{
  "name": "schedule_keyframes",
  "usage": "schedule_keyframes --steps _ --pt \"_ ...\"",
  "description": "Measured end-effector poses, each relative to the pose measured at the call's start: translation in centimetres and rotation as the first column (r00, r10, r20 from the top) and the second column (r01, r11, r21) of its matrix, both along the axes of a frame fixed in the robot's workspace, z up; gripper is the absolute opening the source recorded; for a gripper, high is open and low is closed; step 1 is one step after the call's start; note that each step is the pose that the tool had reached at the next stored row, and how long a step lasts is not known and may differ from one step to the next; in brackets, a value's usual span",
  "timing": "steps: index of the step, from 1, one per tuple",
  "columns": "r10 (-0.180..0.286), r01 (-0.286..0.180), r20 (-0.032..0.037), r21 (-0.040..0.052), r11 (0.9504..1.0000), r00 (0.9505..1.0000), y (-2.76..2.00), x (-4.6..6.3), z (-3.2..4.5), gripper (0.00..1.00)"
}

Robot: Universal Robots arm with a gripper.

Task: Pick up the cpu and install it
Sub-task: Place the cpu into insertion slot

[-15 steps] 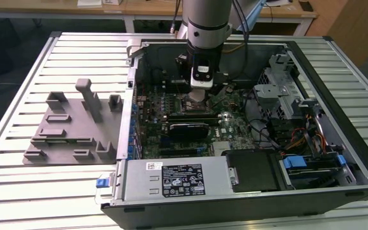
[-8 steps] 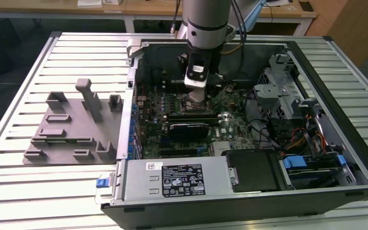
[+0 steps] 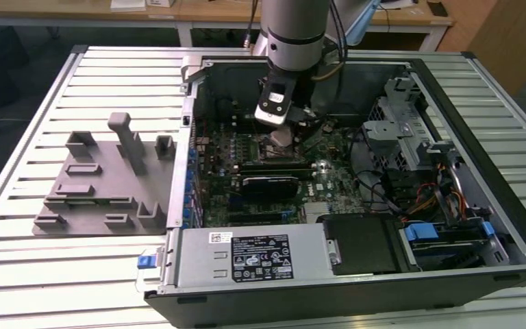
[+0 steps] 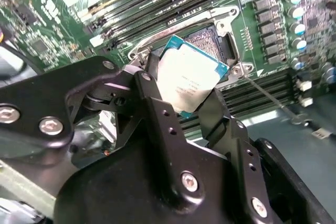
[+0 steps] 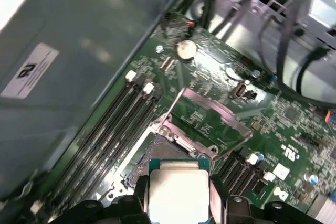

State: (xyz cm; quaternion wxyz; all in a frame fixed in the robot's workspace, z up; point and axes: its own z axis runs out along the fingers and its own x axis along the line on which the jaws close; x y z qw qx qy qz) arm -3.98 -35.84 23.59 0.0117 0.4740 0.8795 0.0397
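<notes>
While holding the cpu (image 4: 191,77) pinched by two opposite edges, hangs over the open socket (image 4: 206,36), toward the far side of the case (image 3: 188,171). Looks tilted against the socket in the second wrist view, apparently not yet seated. Could land corner-first and bend pins if lowered so. Could slip in the gripper (image 4: 184,98), given such a thin edge hold. Could also snag the raised load plate (image 5: 210,109), or seat turned wrong with notches mismatched.

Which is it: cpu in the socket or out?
Out: the gripper is shut on the cpu, holding it over the open socket.
</notes>
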Motion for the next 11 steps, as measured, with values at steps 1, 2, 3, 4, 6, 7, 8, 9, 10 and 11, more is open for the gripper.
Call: schedule_keyframes --steps 1,2,3,4,6,7,8,9,10,11 --pt "-0.019 0.019 0.0 0.0 0.9998 0.9998 0.0 0.0 -0.02 0.54" --pt "-0.037 0.037 0.0 -0.0001 0.9993 0.9993 0.0 0.0 -0.04 0.54" --pt "-0.055 0.055 0.0 0.0 0.9985 0.9985 0.0 0.0 -0.05 0.54" --pt "-0.073 0.073 0.0 -0.0001 0.9973 0.9973 0.0 0.0 -0.07 0.54" --pt "-0.109 0.109 0.0 -0.0001 0.9941 0.9941 0.0 0.0 -0.11 0.54" --pt "-0.127 0.127 0.0 -0.0001 0.9919 0.9919 0.0 0.0 -0.13 0.54" --pt "-0.145 0.145 0.0 -0.0001 0.9895 0.9895 0.0 0.0 -0.14 0.54" --pt "-0.164 0.164 0.0 -0.0001 0.9865 0.9865 0.0 0.0 -0.16 0.54" --pt "-0.182 0.182 0.0 0.0 0.9833 0.9833 0.0 0.0 -0.18 0.54" --pt "-0.199 0.199 0.0 -0.0001 0.98 0.98 0.0 0.0 -0.2 0.54"
